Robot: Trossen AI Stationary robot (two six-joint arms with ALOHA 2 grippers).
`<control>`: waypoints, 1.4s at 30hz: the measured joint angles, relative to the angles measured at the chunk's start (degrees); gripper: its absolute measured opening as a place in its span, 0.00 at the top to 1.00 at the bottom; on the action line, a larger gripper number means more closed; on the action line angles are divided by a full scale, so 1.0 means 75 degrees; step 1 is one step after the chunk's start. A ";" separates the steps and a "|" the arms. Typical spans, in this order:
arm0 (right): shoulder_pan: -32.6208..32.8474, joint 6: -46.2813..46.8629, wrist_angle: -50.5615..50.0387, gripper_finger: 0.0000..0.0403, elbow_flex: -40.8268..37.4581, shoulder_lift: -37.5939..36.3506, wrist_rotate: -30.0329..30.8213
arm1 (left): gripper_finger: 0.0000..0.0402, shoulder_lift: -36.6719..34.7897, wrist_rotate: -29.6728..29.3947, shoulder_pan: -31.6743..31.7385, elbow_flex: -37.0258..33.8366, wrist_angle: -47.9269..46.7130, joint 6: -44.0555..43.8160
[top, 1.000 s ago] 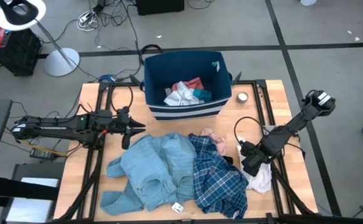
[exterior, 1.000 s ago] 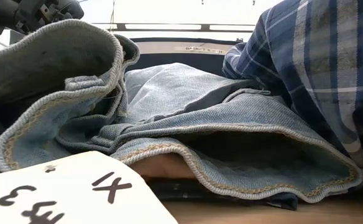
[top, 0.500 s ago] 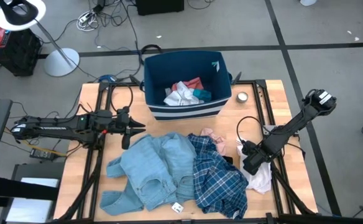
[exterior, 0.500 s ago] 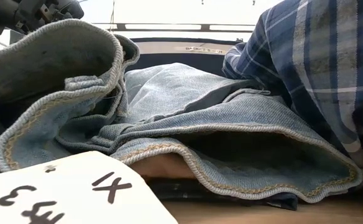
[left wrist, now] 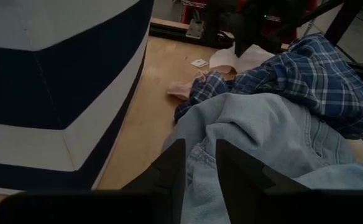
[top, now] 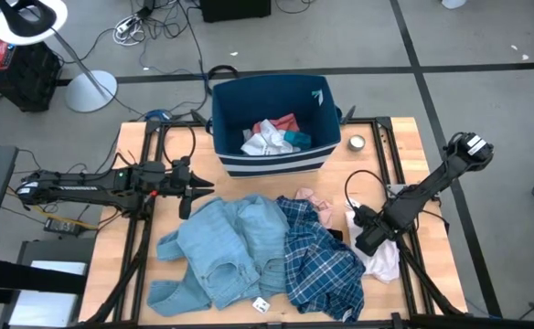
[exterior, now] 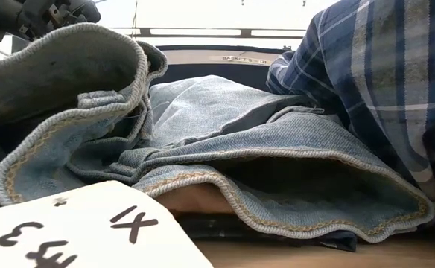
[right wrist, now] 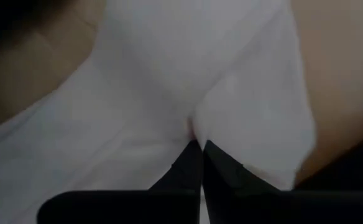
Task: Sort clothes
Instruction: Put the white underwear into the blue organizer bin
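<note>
A pile of clothes lies on the table's near half: light blue denim pieces (top: 219, 249), a navy-white plaid shirt (top: 322, 260) and a pink item (top: 315, 198). At the right lies a white garment (top: 385, 263), and my right gripper (top: 366, 241) is down on it and shut on it. The navy bin with white stripes (top: 272, 163) stands at the far middle and holds white, salmon-red and teal items (top: 272, 137). My left gripper (top: 192, 193) hovers open, left of the denim and level, with nothing between its fingers (left wrist: 169, 177). My right gripper pinches a raised fold of the white garment (right wrist: 192, 121) between its two shut fingertips (right wrist: 191, 163), coming from above and pointing almost straight down. The cloth around the fold spreads out slack, and the rest of the garment lies on the table.
A small round tin (top: 357, 143) sits at the far right of the table. A white tag (top: 260, 303) lies at the denim's near edge and fills the lower left of the low view (exterior: 76, 231). Black frame rails (top: 144, 247) run along the table's sides.
</note>
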 joint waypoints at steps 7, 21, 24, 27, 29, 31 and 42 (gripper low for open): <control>0.0000 -0.0006 -0.1762 1.00 0.1324 -0.0011 0.0573 | 0.76 0.0000 0.0000 -0.0003 0.0000 0.0002 -0.0008; -0.0505 -0.0259 -0.4443 1.00 0.4178 -0.0023 0.2395 | 0.76 0.0000 0.0000 -0.0002 0.0000 0.0000 -0.0008; -0.0750 -0.0649 -0.4494 1.00 0.4685 -0.0023 0.2894 | 0.76 0.0000 0.0000 -0.0002 0.0000 0.0000 -0.0008; -0.1074 -0.1125 -0.4493 1.00 0.5185 -0.0023 0.3267 | 0.76 0.0000 0.0000 -0.0003 0.0000 0.0003 -0.0008; -0.1318 -0.1448 -0.4495 1.00 0.5487 -0.0023 0.3513 | 0.76 0.0000 0.0000 -0.0002 0.0000 0.0002 -0.0008; -0.1562 -0.1750 -0.4490 1.00 0.5798 -0.0023 0.3781 | 0.76 0.0000 0.0000 -0.0001 0.0000 0.0007 -0.0008; -0.2993 -0.4061 -0.4217 1.00 0.7445 0.0338 0.4565 | 0.76 -0.0002 -0.0003 -0.0002 0.0000 0.0067 -0.0006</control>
